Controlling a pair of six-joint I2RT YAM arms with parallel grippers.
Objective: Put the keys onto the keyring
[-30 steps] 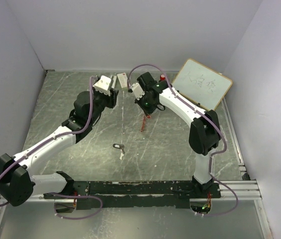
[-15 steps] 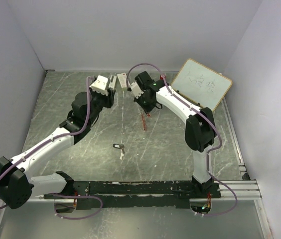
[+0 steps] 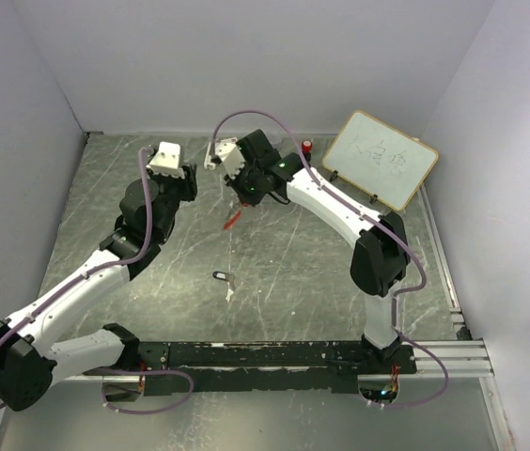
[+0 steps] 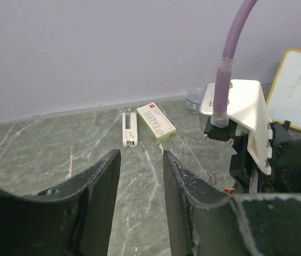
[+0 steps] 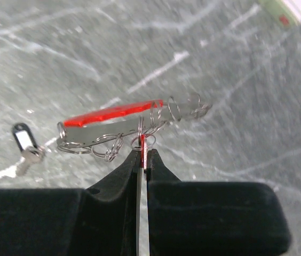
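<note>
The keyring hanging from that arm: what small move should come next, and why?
Probably the left gripper should drop toward the black-headed key on the table. Its jaws are open and empty, while the right gripper pinches the keyring up in the air, ready for threading.

1. Left arm (image 3: 77,287): white link shells with black joints.
2. Right arm (image 3: 335,202): the same white-and-black build, with a green light near the wrist.
3. Purple cable (image 4: 235,32) along each arm.
4. Left fingers (image 4: 94,208): black, with scuffed edges.

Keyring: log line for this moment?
right gripper: shut on red plastic keyring with silver chain | left gripper: open, empty | black-headed key: on table
</note>
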